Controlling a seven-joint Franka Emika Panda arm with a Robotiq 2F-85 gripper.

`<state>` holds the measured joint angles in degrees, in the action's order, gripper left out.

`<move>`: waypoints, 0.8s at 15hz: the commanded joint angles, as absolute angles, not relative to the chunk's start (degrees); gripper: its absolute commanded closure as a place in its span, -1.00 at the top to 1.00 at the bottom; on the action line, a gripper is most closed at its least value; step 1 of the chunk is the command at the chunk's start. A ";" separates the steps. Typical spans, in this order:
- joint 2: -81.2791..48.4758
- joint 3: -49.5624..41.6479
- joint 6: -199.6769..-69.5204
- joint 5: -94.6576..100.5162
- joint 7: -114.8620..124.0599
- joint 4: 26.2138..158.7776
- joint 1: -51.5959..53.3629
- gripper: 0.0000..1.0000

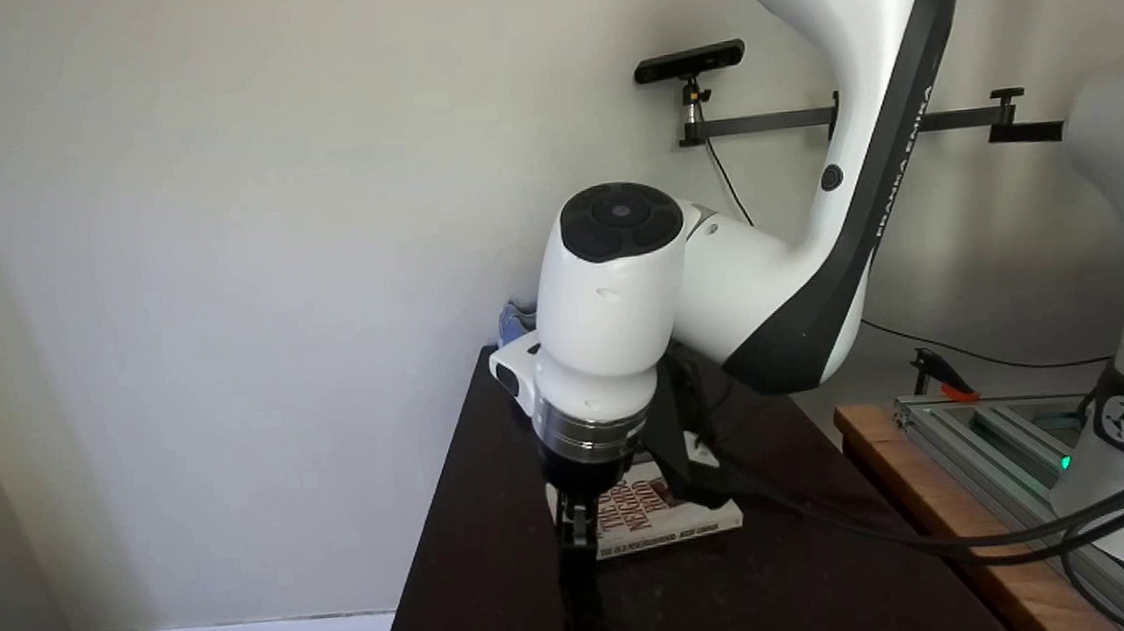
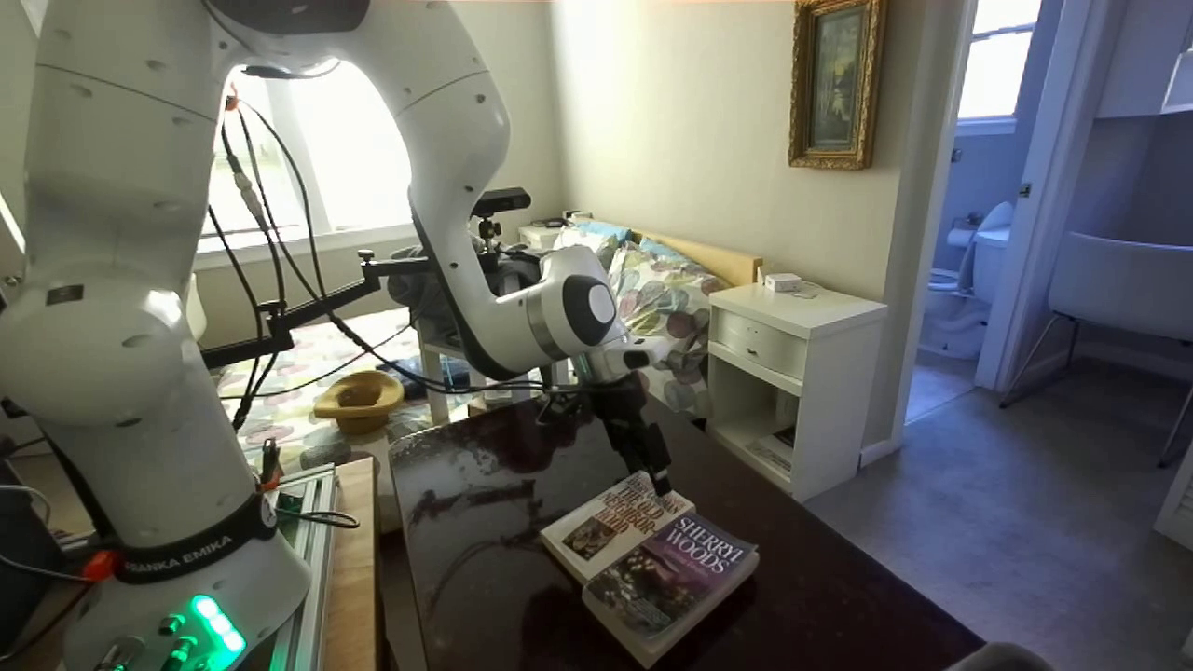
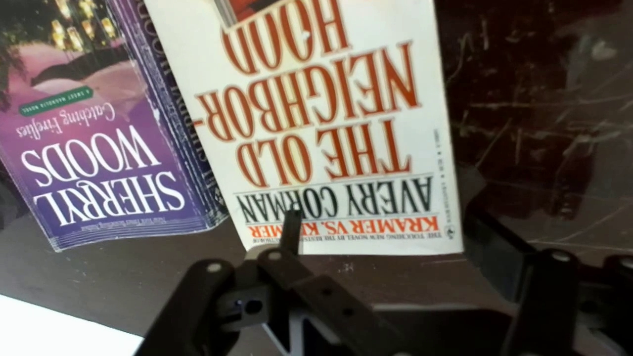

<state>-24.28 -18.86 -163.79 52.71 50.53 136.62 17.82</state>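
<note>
Pincer (image 3: 384, 227): spread; one finger (image 3: 291, 232) seems over white book (image 3: 316, 148), one past its edge
White book: probably needs centring before squeezing

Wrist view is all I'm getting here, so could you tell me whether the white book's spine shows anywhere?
Observer: Yes, in an exterior view the white book shows a pale spine with lettering along it.
Operator: And how does the gripper look from outside?
Observer: The gripper points downward, seen in an exterior view.
Operator: Any furniture past the table?
Observer: Yes, a white nightstand with a drawer stands beyond the table, in an exterior view.
</note>
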 commanded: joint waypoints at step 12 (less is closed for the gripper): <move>-26.96 -18.07 -163.81 50.60 52.11 133.13 17.07 -0.92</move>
